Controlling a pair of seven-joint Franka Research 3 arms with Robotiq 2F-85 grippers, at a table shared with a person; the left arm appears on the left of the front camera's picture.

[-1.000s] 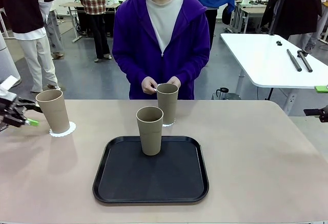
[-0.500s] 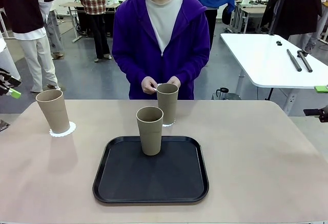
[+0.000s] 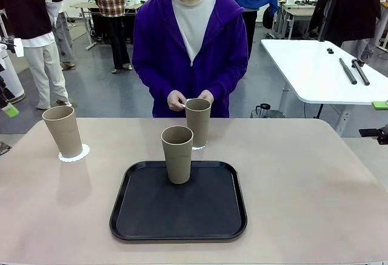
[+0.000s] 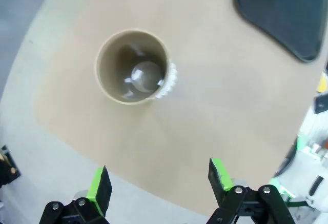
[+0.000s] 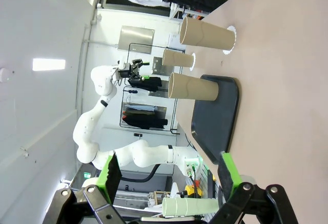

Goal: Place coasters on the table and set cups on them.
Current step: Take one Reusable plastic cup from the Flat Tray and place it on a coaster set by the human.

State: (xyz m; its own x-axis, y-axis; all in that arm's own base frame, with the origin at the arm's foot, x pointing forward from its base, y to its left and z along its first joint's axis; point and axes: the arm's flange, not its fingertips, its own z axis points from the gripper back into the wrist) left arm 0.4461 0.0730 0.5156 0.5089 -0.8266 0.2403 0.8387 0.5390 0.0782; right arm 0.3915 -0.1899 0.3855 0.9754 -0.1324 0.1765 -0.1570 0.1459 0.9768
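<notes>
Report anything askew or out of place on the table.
The left cup sits off-centre on its coaster, which pokes out on one side. The nearest cup stands on the tray, with no coaster. Nothing spilled.

Cup point(image 3: 177, 154) on tray point(image 3: 145, 216), two cups point(image 3: 63, 130) on coasters point(image 3: 82, 153)

Your front camera sits at the robot's edge of the worktop point(image 3: 315, 174), looking slightly down across it toward the person point(image 3: 191, 46) at the far side. Your left wrist camera hangs high over one cup point(image 4: 133, 66), facing straight down past its fingers point(image 4: 101, 187). Your right wrist camera is rolled sideways, low, looking along the worktop from farther off. All three share that cup and the black tray point(image 3: 179, 216).
</notes>
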